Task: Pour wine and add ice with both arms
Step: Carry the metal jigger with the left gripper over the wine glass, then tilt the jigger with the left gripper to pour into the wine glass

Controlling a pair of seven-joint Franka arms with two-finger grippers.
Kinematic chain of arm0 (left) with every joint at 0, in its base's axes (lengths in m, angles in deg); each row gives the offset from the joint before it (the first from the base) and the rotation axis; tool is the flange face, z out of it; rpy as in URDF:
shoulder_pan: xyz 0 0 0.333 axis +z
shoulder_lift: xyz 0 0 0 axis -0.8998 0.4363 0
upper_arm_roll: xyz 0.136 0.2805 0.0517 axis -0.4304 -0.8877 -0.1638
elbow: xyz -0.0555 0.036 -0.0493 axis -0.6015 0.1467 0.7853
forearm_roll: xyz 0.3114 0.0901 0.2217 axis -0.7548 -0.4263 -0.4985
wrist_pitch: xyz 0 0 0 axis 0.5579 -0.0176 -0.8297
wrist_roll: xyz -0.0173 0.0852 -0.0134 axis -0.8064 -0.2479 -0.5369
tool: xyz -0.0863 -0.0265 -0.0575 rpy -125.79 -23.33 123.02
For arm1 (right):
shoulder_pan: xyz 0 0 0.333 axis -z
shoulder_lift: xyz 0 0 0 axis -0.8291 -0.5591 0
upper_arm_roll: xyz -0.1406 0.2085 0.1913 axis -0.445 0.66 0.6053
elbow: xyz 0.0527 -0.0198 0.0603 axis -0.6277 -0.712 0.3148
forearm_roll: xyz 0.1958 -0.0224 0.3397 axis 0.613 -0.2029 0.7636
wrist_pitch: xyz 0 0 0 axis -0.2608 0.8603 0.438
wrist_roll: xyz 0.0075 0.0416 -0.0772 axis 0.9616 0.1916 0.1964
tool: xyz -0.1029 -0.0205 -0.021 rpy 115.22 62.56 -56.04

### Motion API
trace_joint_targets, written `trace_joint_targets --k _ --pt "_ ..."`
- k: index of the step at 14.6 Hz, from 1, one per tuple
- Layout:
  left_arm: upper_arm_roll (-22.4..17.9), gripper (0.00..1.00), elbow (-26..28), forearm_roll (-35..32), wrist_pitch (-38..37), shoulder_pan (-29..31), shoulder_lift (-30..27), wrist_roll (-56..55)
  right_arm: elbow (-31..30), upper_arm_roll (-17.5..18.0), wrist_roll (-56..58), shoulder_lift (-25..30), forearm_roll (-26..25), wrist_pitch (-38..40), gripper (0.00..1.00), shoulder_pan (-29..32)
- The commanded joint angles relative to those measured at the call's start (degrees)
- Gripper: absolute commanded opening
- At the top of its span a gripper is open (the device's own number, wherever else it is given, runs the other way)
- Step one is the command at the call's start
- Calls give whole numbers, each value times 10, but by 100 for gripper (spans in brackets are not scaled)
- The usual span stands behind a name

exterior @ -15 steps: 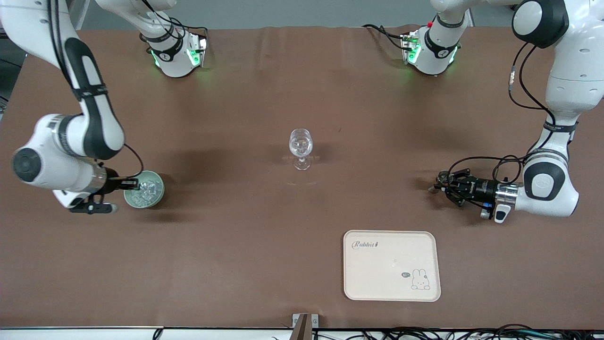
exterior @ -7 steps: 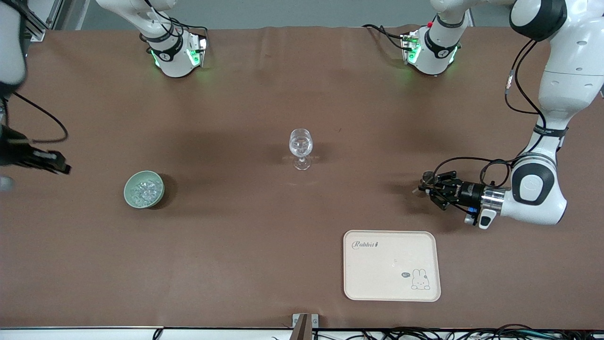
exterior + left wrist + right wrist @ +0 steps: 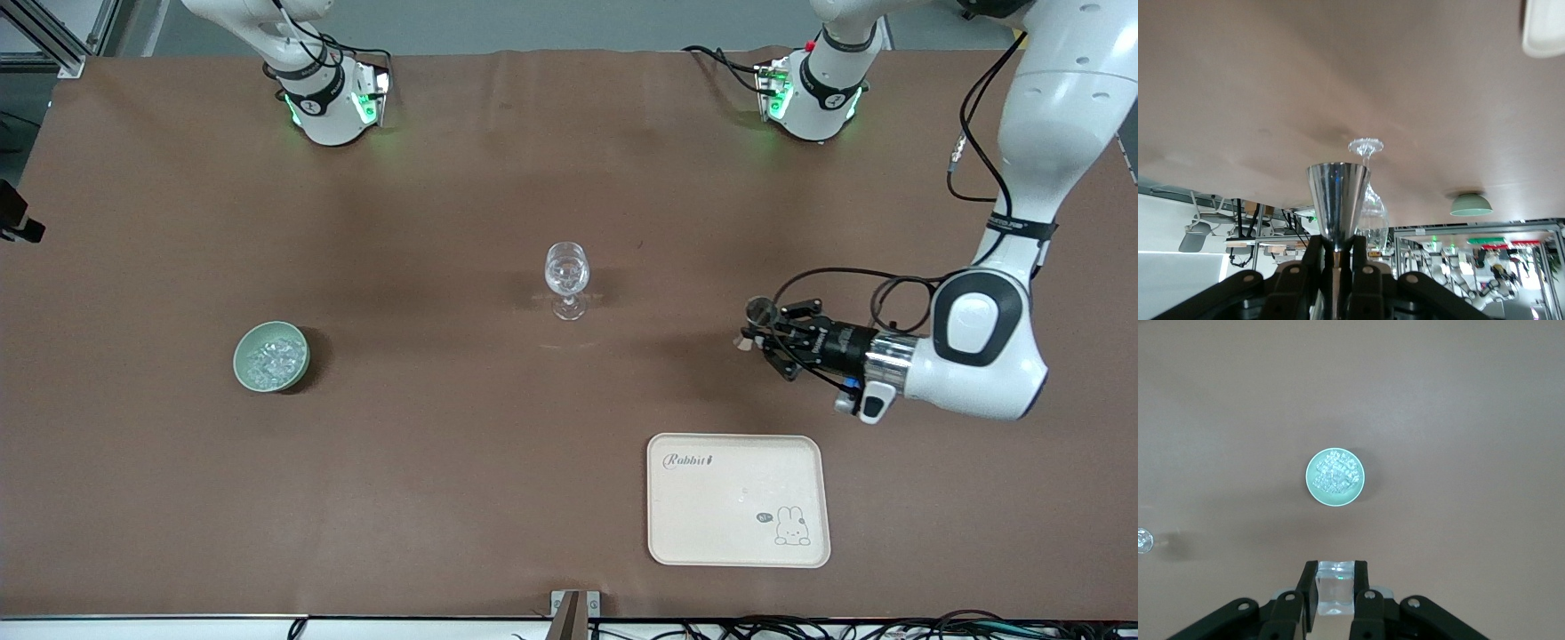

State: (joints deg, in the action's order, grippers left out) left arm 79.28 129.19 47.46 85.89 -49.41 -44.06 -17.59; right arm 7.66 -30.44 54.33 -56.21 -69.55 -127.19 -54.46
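My left gripper (image 3: 752, 338) is low over the brown table (image 3: 444, 462), between the wine glass (image 3: 567, 277) and my left arm's end of the table. It is squeezed tight on a shiny metal cup (image 3: 1337, 200) shaped like a cone, and the cup is roughly upright with its mouth facing up. My right gripper (image 3: 1335, 587) is up high over the pale green bowl (image 3: 1335, 478), and almost all of it is out of the front view. It is pinched on one clear ice cube (image 3: 1334, 590). The rest of the ice (image 3: 269, 358) sits in the pale green bowl, which stands toward my right arm's end of the table. The wine glass stands upright in the middle of the table, a bit farther from the front camera than the bowl. A cream tray (image 3: 738, 500) with a little rabbit on it lies nearer to the front camera than my left gripper.
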Motion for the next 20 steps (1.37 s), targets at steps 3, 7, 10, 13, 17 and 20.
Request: trace_joint_targets --k 3,7,10,13,17,20 --pt "-2 0 27 2 18 -78 -58 -92 0 6 -12 -4 3 4 1 7" --pt "-3 0 27 -27 26 -135 -72 -144 1 6 -12 -5 3 2 0 7" --pt "-2 1 22 -77 37 -174 -72 -206 1 8 -12 -5 3 4 0 6" --pt "-2 0 17 -80 41 -200 -72 -247 1 9 -12 -5 3 2 1 6" --pt "-2 1 -3 -102 48 -229 -66 -327 3 9 -12 -5 3 1 1 5" --pt "-2 0 -10 -114 47 -239 -67 -370 3 10 -12 -5 3 1 1 5"
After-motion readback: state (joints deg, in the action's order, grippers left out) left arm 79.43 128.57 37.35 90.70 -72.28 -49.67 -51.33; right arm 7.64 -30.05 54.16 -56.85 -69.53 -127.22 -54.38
